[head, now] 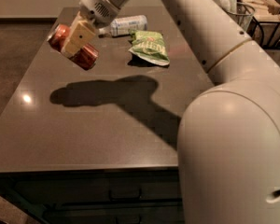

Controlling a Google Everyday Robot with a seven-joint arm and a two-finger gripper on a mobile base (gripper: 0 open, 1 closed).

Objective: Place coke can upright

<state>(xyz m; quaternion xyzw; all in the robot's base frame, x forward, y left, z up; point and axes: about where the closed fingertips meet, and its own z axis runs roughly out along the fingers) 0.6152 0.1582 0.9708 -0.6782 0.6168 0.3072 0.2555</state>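
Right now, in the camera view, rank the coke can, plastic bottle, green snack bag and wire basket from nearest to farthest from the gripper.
The gripper is raised over the left rear of the table.
1. Coke can: held in the jaws, tilted.
2. Plastic bottle, lying just beyond it, and green snack bag, to its right: too close to call.
3. Wire basket: far right rear.

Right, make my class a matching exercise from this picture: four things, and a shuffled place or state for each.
1 coke can
2 plastic bottle
3 green snack bag
4 gripper

A lying on its side, far end of table
B above the table's left side, clamped shut
C held tilted off the table
D flat on the table, near the bottle

Pairs: 1-C, 2-A, 3-D, 4-B.
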